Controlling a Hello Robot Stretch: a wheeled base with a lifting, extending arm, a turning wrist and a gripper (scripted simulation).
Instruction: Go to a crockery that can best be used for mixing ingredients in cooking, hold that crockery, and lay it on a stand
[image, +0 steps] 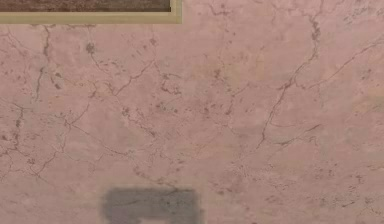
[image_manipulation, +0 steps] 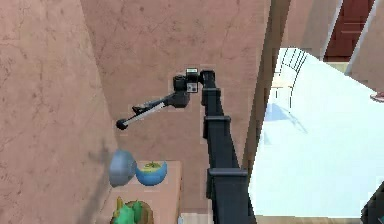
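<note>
In the arm side view, my arm (image_manipulation: 218, 140) rises along the pink wall, and the gripper (image_manipulation: 124, 124) reaches left from its far end. Only bare wall lies behind the fingers (image_manipulation: 140, 113), so the gripper holds nothing. Below the fingertips is a round grey-blue bowl-like thing (image_manipulation: 122, 167), at the wall side of a small light wooden stand (image_manipulation: 172, 190). I cannot tell whether it rests on the stand top or is just above it.
On the stand there is also a blue and yellow round thing (image_manipulation: 152, 175) and a green thing (image_manipulation: 130, 213). White floor (image_manipulation: 320, 150), a chair (image_manipulation: 290, 65) and a dark red door (image_manipulation: 355, 25) lie at the right. The forward view faces a pink marbled wall (image: 200, 110) with a framed picture (image: 90, 10).
</note>
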